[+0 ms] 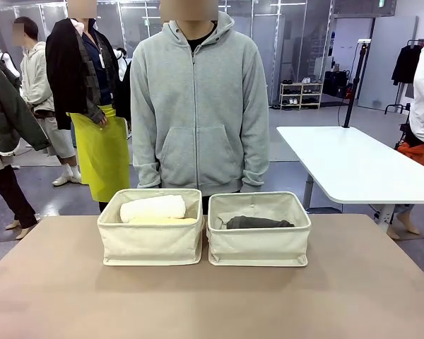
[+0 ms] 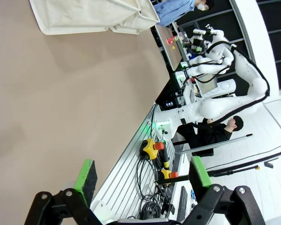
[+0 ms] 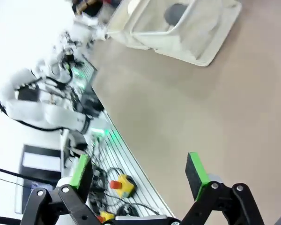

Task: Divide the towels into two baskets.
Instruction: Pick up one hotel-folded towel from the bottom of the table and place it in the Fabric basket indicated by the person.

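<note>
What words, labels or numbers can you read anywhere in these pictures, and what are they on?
None can be read.
The two baskets, left and right, are plain canvas with no print.
The person's grey hoodie carries no logo.
Small items on the far table in the left wrist view are too small and blurred to read.

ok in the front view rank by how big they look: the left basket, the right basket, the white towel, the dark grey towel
1. left basket and right basket: they look alike, so no ranking between them.
2. white towel, lying in the left basket.
3. dark grey towel, low in the right basket and partly hidden by its wall, so this is unsure.
</note>
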Robot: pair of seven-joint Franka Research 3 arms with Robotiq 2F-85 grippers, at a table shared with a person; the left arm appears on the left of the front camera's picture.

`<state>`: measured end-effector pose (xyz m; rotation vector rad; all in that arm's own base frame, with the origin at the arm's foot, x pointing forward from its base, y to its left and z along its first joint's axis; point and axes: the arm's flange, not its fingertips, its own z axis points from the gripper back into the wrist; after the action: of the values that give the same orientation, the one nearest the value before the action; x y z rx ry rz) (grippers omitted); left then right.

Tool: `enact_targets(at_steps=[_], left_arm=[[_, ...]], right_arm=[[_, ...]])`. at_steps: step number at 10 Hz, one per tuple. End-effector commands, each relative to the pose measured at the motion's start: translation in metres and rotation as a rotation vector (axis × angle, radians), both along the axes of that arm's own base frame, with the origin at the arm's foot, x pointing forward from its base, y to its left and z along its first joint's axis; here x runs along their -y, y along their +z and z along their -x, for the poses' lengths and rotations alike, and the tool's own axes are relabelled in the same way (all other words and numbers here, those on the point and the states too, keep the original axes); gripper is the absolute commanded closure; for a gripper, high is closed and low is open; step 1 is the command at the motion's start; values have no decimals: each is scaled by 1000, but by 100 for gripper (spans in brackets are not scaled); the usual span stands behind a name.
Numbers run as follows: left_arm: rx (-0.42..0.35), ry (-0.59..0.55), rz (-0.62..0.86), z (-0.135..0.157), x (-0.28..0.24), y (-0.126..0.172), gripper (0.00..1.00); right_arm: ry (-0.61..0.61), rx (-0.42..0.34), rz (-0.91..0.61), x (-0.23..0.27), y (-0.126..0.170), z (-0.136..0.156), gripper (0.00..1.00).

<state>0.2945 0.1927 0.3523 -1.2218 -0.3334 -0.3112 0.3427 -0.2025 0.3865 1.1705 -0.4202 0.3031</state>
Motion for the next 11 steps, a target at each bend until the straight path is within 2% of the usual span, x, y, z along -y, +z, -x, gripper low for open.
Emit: enact_targets(at_steps=[1, 3, 4, 5, 11], left_arm=[[8, -4, -6, 4, -1, 2, 0], [8, -4, -6, 4, -1, 2, 0], [8, -4, -6, 4, -1, 2, 0], [8, -4, -6, 4, -1, 2, 0], [8, -4, -6, 4, -1, 2, 0]], right_arm=[[-25, -36, -159, 21, -29, -17, 0], [-47, -98, -209, 31, -59, -25, 0], [-45, -161, -195, 30, -66, -35, 0], [-66, -104, -181, 27, -58, -6, 0], [-66, -104, -181, 27, -58, -6, 0]])
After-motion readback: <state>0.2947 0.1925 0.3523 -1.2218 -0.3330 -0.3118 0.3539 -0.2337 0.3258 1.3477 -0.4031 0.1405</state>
